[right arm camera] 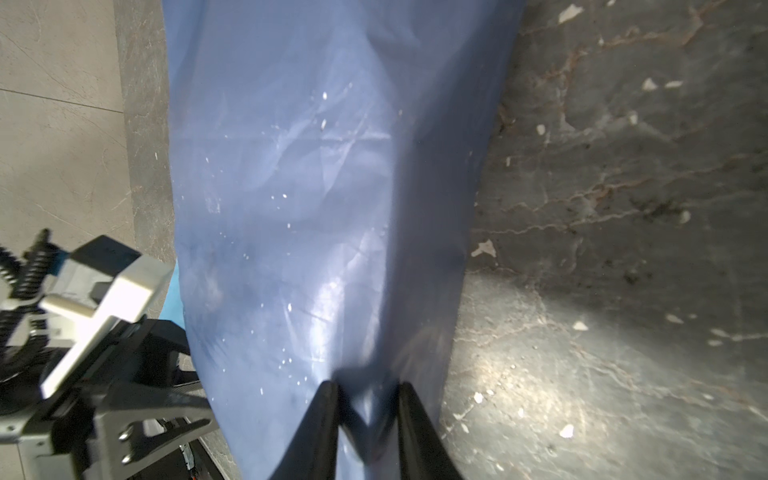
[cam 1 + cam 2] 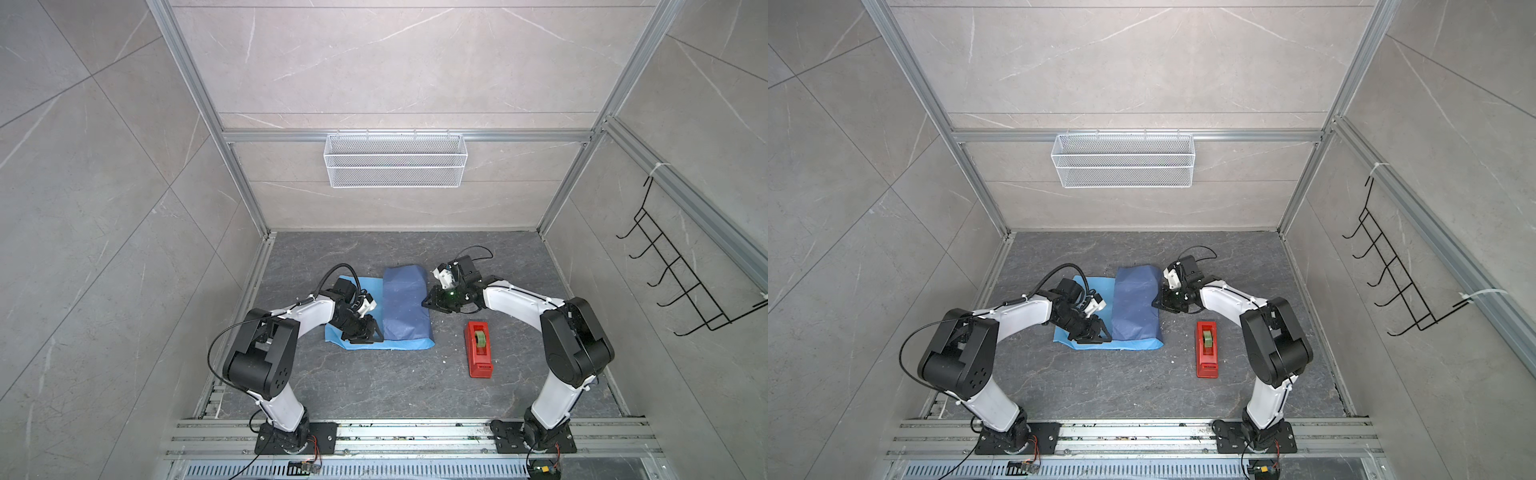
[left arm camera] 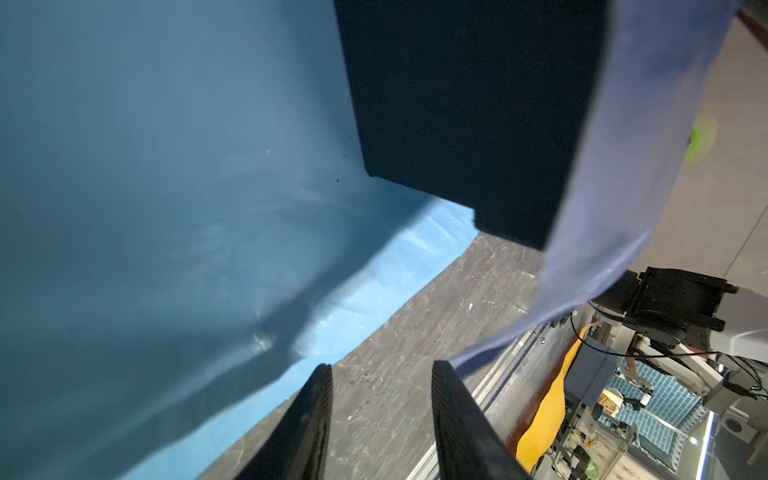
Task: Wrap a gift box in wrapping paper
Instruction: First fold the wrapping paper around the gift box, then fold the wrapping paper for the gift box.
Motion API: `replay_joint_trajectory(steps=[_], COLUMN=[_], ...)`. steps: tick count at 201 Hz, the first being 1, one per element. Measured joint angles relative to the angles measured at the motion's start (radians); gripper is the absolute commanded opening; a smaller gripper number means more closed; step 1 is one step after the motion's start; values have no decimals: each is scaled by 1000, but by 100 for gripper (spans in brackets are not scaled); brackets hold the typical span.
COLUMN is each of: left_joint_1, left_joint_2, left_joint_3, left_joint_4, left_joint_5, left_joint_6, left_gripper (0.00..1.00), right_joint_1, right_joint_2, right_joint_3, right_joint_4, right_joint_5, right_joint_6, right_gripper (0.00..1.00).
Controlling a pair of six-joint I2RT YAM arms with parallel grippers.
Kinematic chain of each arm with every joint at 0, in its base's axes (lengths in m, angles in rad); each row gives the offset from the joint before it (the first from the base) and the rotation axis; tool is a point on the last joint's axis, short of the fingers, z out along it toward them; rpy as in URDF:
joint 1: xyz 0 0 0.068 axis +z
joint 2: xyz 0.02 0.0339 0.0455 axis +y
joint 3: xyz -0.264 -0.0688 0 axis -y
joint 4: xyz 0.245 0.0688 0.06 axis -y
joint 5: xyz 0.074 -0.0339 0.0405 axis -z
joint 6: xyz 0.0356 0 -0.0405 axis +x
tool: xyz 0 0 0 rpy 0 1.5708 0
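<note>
Wrapping paper [image 2: 405,303], creased matte blue, over dark cuboid gift box [image 3: 465,116], fold tight between right fingers [image 1: 324,424]; left fingers [image 3: 307,428] apart.

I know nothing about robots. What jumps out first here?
A mound of blue wrapping paper lies in the middle of the table, folded over a dark gift box. The right gripper pinches its edge; the left gripper stands open beside it. A red tape dispenser lies to its right.

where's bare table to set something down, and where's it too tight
Widest bare tabletop: between the wrapping paper, the tape dispenser and the front rail. A second strip: between the paper and the back wall. Crowded: the middle, where the left end effector and right end effector flank the paper.
</note>
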Motion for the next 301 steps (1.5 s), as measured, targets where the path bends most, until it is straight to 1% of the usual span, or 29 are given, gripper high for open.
replay_joint_trajectory(steps=[60,73,86,100,125,149,172,193,223,260,279,301], left_joint_1=[0,5,22,66,209,333,395,411,411,412,412,412], left_joint_2=[10,-14,-66,-132,-214,-225,-205,-164,-82,-25,-15,10], left_joint_3=[6,6,6,6,5,-8,-21,-55,-84,-30,-25,-11], left_joint_4=[-3,-13,-22,-19,17,70,84,114,119,126,150,166], left_joint_5=[-37,-44,-49,-51,-92,-183,-261,-290,-284,-257,-236,-188], left_joint_6=[0,6,15,16,-16,-63,-98,-123,-157,-180,-193,-203], left_gripper=[42,42,43,44,44,47,47,47,48,49,49,48], right_joint_1=[0,0,0,0,0,0,0,0,0,0,0,0], right_joint_2=[-1,-3,-6,-6,-6,-5,-6,-6,-5,-5,-7,-8], right_joint_3=[0,-5,-6,-6,-7,-11,-11,-11,-11,-12,-13,-14], right_joint_4=[0,5,7,7,9,14,15,15,16,18,19,19], right_joint_5=[0,0,0,1,0,0,0,0,0,0,0,0], right_joint_6=[0,0,-1,-1,-1,0,0,-1,0,0,-1,-1], right_gripper=[26,26,26,26,26,26,26,26,26,26,26,26])
